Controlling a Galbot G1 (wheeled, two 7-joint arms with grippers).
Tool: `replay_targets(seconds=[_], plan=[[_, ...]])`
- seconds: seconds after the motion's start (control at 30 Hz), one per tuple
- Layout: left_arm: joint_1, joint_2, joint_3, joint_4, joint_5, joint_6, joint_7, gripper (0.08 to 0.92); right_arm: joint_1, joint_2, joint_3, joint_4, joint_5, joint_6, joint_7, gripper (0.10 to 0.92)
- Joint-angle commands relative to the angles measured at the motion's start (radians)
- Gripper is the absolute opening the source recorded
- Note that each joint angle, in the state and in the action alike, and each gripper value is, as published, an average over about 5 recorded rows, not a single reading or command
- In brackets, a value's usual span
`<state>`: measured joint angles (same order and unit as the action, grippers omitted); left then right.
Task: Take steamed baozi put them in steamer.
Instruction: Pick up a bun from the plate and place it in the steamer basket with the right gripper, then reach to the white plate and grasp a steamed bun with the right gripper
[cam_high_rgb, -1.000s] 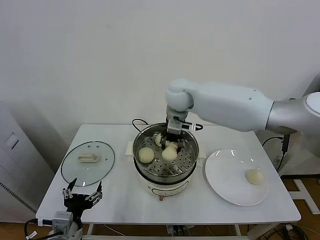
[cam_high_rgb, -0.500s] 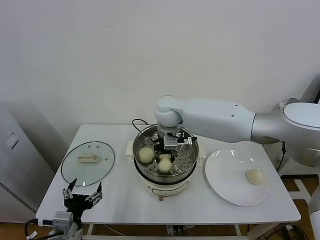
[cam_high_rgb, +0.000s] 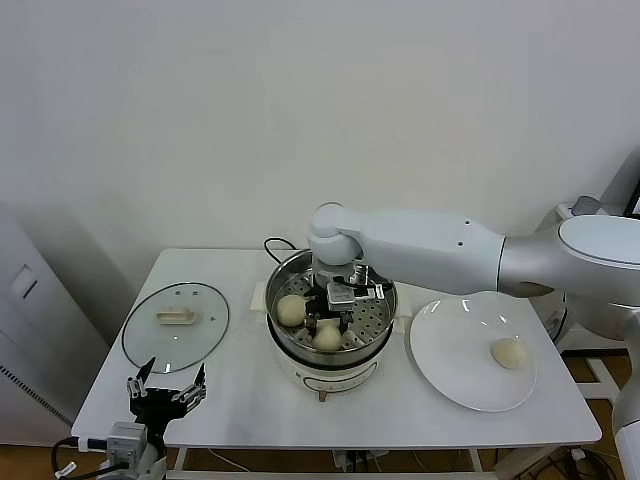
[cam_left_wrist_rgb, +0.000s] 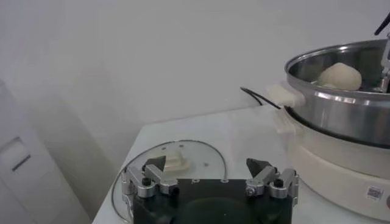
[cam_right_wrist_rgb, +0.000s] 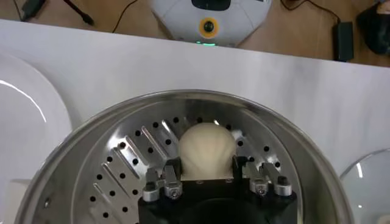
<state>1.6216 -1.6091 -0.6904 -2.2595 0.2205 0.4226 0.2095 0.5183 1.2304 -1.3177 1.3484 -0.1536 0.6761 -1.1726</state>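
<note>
The steel steamer (cam_high_rgb: 376, 318) sits on its white pot base at mid-table. My right gripper (cam_high_rgb: 328, 328) reaches down into it, opening around a cream baozi (cam_high_rgb: 328, 338) that sits on the perforated bottom near the front. In the right wrist view the baozi (cam_right_wrist_rgb: 206, 148) sits between the fingers (cam_right_wrist_rgb: 172, 176) of that gripper (cam_right_wrist_rgb: 206, 169) on the steamer floor (cam_right_wrist_rgb: 122, 161). A second baozi (cam_high_rgb: 290, 310) lies in the steamer's left side, also seen in the left wrist view (cam_left_wrist_rgb: 340, 75). One baozi (cam_high_rgb: 509, 352) lies on the white plate (cam_high_rgb: 455, 365). My left gripper (cam_high_rgb: 166, 385) is parked open at the table's front left.
The glass lid (cam_high_rgb: 176, 322) with its beige handle lies on the table's left, just beyond my left gripper (cam_left_wrist_rgb: 207, 167). The pot's black cord (cam_high_rgb: 272, 245) runs behind the steamer. The white wall is close behind the table.
My right gripper has moved down and toward the steamer's front with the baozi, from above the rim to near the perforated bottom. The left arm has not moved.
</note>
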Motion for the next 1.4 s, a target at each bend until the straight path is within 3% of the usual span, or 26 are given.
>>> replay_targets(seconds=[0.03, 0.27, 0.43, 0.63, 0.77, 0.9, 1.1, 1.4], plan=[[-0.001, -0.049, 0.001, 0.002, 0.0, 0.001, 0.0, 0.823, 0.007, -0.006, 0.0, 0.009, 0.022, -0.021, 0.003, 0.639], [-0.001, -0.049, 0.007, 0.001, -0.009, 0.002, 0.005, 0.823, 0.087, -0.074, 0.03, 0.027, 0.179, -0.172, -0.082, 0.807], [-0.009, -0.049, 0.013, 0.005, -0.021, 0.006, 0.011, 0.823, 0.132, -0.197, 0.129, 0.038, 0.253, -0.353, -0.131, 0.822], [-0.014, -0.049, 0.008, -0.001, -0.082, 0.01, 0.032, 0.823, 0.16, -0.395, 0.24, 0.018, 0.362, -0.796, -0.203, 0.823], [-0.016, -0.049, -0.001, -0.006, -0.102, 0.021, 0.039, 0.823, 0.149, -0.51, 0.277, -0.031, 0.334, -0.963, -0.231, 0.823], [-0.014, -0.049, -0.002, -0.005, -0.111, 0.029, 0.043, 0.823, 0.113, -0.627, 0.31, -0.059, 0.283, -1.006, -0.22, 0.823], [-0.006, -0.049, 0.003, -0.002, -0.134, 0.031, 0.044, 0.823, -0.023, -0.748, 0.423, -0.041, 0.153, -0.938, -0.223, 0.823], [0.018, -0.049, -0.003, -0.026, -0.166, 0.046, 0.053, 0.823, -0.424, -0.782, 0.725, -0.064, -0.042, -0.818, -0.202, 0.823]])
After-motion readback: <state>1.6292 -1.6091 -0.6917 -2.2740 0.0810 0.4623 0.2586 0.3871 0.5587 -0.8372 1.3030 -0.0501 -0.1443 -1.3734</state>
